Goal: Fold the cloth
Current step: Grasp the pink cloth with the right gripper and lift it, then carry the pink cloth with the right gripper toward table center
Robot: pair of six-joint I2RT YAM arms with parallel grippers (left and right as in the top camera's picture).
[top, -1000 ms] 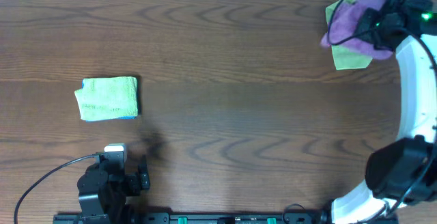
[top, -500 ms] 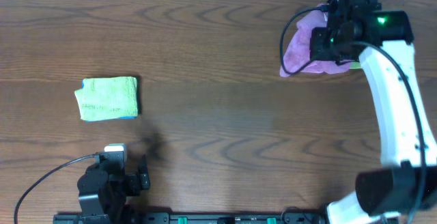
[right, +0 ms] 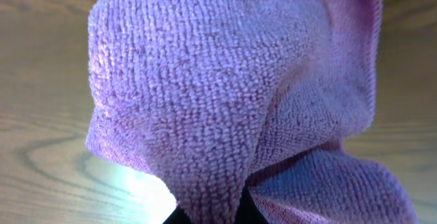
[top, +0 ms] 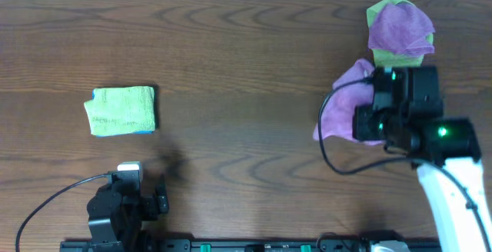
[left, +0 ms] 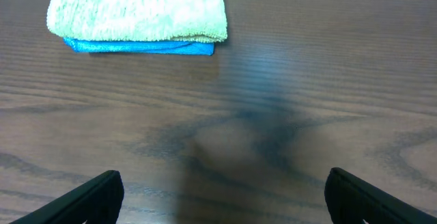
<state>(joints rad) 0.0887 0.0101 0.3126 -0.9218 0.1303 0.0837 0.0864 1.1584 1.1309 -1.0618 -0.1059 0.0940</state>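
We are seeing the right gripper (top: 369, 119) pinching fully shut on the cloth (top: 342, 110), with only a dark sliver of the closed jaws showing under the fabric in the wrist view. The left gripper (left: 225, 198) is standing wide open and holding nothing, its black fingers (left: 95, 193) hovering low over the bare wooden table (top: 246, 52). The cloth is a soft purple-pink microfibre with a fine looped pile. It is hanging bunched in rounded folds from the pinch, over the right side of the table, and we cannot tell whether its lower edge is touching the wood. Just beyond it, a second purple cloth (top: 401, 29) is lying crumpled on a lime-green cloth (top: 382, 8). Well apart on the left, a folded green cloth (top: 123, 111) is lying flat, showing a blue edge.
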